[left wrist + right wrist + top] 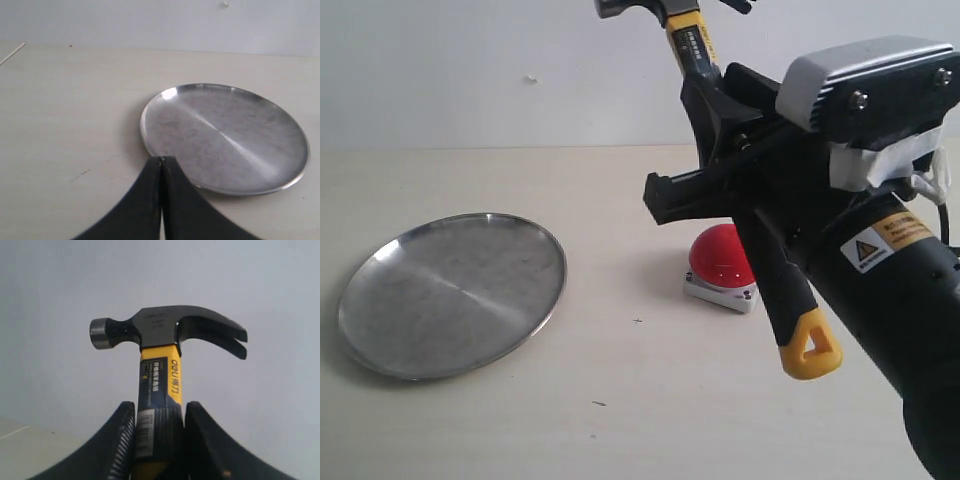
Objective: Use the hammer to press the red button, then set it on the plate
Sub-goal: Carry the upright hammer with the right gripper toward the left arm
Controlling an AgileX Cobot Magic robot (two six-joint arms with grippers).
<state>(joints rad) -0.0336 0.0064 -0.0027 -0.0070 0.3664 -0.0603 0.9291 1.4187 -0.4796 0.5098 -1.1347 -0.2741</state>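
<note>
The right tool (159, 417) pinches the hammer (161, 380) by its handle, head raised above the red button (720, 255); a slipping grip could swing it off-dome. The left tool (161, 167) is pressed together.

red button (721, 256), grey base; silver plate (452, 295); black-yellow hammer (159, 370).
</note>
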